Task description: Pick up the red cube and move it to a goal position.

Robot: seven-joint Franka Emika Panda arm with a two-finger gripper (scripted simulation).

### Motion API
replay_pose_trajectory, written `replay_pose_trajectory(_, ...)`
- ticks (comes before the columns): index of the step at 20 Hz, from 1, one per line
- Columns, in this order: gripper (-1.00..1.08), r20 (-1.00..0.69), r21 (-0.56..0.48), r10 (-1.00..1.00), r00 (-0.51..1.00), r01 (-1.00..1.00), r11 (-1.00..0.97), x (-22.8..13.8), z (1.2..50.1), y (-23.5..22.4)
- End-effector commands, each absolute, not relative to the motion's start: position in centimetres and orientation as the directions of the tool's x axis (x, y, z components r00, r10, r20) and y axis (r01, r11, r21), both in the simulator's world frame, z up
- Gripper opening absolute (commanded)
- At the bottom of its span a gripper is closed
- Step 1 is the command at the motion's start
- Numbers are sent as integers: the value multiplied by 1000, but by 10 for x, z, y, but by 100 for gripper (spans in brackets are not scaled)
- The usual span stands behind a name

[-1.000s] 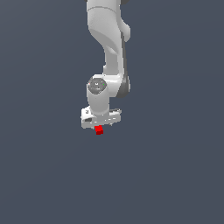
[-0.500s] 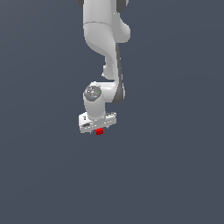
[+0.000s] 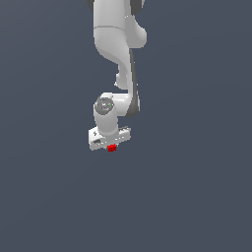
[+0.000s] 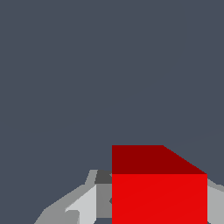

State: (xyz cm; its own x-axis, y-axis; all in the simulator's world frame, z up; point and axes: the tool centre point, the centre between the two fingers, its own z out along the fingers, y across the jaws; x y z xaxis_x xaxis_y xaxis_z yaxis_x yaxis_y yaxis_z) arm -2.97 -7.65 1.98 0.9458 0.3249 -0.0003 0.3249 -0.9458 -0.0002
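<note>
— Exterior view first: where's the red cube (image 3: 111, 147) relative to the arm?

— Right at the tip of the gripper (image 3: 111, 146). It peeks out just under the white hand, tucked in between the fingers rather than off to a side. So the cube doesn't lie any way from the tool; it sits in it.

— Held, then?

— I'd judge so. In the wrist view the red cube (image 4: 159, 192) fills the space between the grey fingers (image 4: 83, 205), one showing on each side and pressed close against its faces. The jaws look drawn in to the cube's width, gripping it. No surface shows beneath it that I can make out, only flat grey-blue all round.

— Any long axis to worry about?

— None, it's a cube, sides alike. It sits square between the fingers.

— And the goal?

— No marker shows in either view, so I can't say which way it lies. The carry hinges on that, and on the grip staying put.

— Count things for me.

— One arm, one gripper, one red cube. Nothing else.
</note>
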Motion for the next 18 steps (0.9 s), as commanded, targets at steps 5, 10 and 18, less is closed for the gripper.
replay_pose_trajectory(5, -100, 0, 0, 325, 946, 325, -946, -30, 20, -76)
replay_pose_trajectory(10, -100, 0, 0, 325, 946, 325, -946, -29, 23, -75)
replay_pose_trajectory(18, -100, 0, 0, 325, 946, 325, -946, -17, 59, -54)
